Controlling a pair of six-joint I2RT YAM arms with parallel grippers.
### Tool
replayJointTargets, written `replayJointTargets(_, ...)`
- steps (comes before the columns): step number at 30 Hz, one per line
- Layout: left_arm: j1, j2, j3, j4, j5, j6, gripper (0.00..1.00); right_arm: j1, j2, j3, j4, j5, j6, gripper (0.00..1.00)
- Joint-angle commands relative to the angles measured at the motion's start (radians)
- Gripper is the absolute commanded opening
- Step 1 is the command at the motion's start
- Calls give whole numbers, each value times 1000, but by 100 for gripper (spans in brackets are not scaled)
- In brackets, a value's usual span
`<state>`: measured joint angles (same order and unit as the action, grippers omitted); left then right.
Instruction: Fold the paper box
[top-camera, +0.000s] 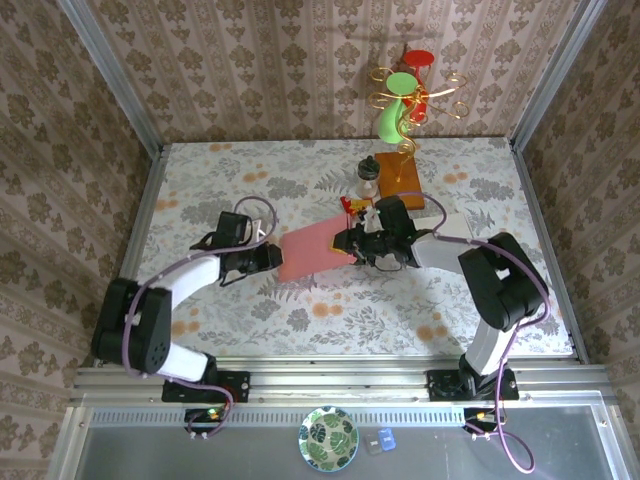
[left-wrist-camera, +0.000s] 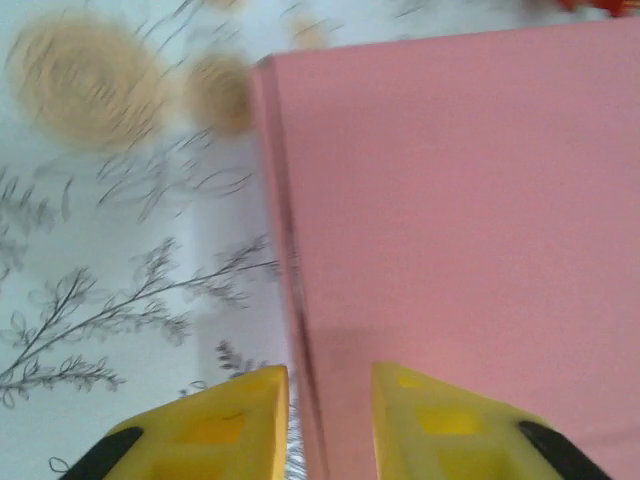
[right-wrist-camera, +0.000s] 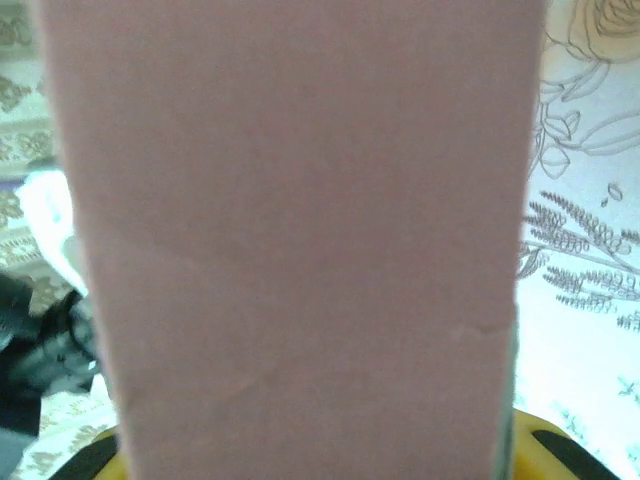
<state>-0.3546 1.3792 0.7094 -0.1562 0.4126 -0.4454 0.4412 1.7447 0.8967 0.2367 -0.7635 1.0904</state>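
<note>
L gripper (left-wrist-camera: 330, 420): jaws part-open, gap narrow, nothing clamped as far as I can see. Its yellow fingers (left-wrist-camera: 235, 420) straddle an edge fold of the paper box (left-wrist-camera: 460, 200). The box spreads ahead of the tips and past one finger, pink face up. Patterned table (left-wrist-camera: 120, 250) lies off the other finger's side. At the box's opposite edge sits the R gripper (top-camera: 352, 243). Pink card covers its tips in the wrist cam, so can't tell its hold, but it's part-open. Judgement: card is thin and light, prob. flexes, dents if pinched mid-panel, slides easily. Best hold = flap/edge close to a crease, w/ the other claw steadying.
</note>
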Motion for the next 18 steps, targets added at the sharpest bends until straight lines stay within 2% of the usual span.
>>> replayJointTargets(1, -53, -145, -20, 32, -8, 206, 33, -11, -50, -32, -35, 9, 146, 28)
replayJointTargets(4, -131, -258, -41, 63, 21, 388, 40, -16, -82, -55, -37, 4, 273, 27)
replayJointTargets(11, -218, -357, -13, -98, 78, 752, 55, -39, -154, -107, -114, -29, 564, 27)
replayJointTargets(15, -261, -370, 7, -211, 44, 977, 65, -53, -191, -151, -158, -67, 698, 28)
replayJointTargets(18, -281, -373, -4, -214, 3, 1071, 72, -59, -222, -175, -185, -84, 748, 27)
